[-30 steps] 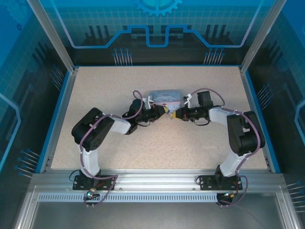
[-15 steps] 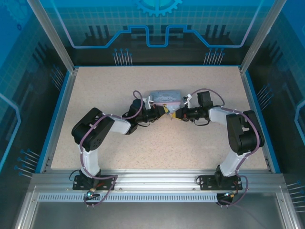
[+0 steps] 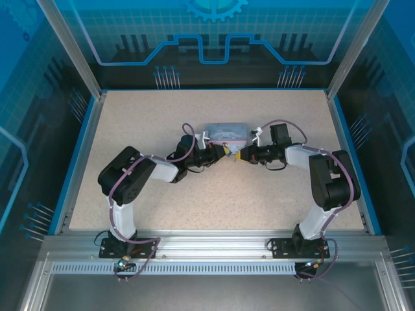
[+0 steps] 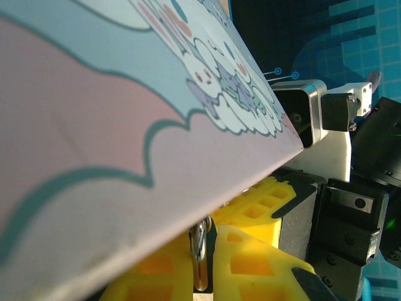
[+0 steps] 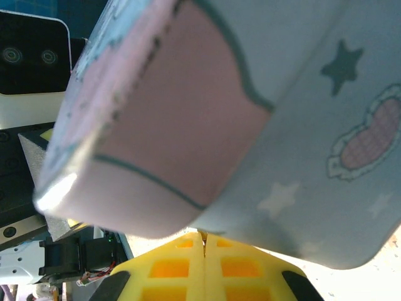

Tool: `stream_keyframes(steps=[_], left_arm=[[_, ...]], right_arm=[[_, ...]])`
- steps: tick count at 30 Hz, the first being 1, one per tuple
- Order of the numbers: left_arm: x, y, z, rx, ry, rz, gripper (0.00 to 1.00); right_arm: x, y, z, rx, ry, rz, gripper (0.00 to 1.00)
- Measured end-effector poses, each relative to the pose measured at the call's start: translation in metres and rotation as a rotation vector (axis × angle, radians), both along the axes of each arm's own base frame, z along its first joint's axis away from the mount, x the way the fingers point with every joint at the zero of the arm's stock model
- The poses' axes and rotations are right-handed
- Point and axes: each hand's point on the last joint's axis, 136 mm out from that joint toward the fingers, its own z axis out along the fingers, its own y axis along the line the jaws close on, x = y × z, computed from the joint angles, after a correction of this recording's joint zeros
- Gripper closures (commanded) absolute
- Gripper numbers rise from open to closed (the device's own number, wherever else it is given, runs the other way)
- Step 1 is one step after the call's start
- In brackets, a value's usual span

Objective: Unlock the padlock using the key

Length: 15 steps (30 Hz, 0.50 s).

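The two grippers meet tip to tip in front of the pale blue cartoon tin (image 3: 224, 131). My left gripper (image 3: 226, 150) is shut on a thin shiny metal piece (image 4: 199, 254), which I take for the padlock, just under the tin's edge (image 4: 125, 94). The right gripper's yellow fingers (image 4: 266, 200) sit right behind it. My right gripper (image 5: 204, 237) has its pads pressed together under the tin (image 5: 282, 94). A dark sliver at their tips looks like the key (image 5: 205, 234), and most of it is hidden.
The speckled table (image 3: 162, 194) is ringed by a blue rim and aluminium posts (image 3: 71, 52). The left arm's white wrist camera (image 5: 31, 56) sits close to the right gripper. Open table surface lies in front of and beside the arms.
Both gripper tips have edged very slightly to the right together in front of the tin. The tin has also shifted very slightly to the right.
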Motion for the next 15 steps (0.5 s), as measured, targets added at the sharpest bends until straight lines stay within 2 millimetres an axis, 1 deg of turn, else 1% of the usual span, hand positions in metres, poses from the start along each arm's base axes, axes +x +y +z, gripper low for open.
stream_keyframes(steps=[10, 15], left_arm=[[0.0008, 0.0002, -0.0004, 0.0, -0.002, 0.004, 1.0], [0.0033, 0.0002, -0.0051, -0.002, -0.003, 0.013, 1.0]], right_arm=[[0.0039, 0.001, 0.0016, 0.004, 0.0, -0.017, 1.0], [0.0041, 0.0024, -0.0014, -0.009, 0.008, -0.03, 1.0]])
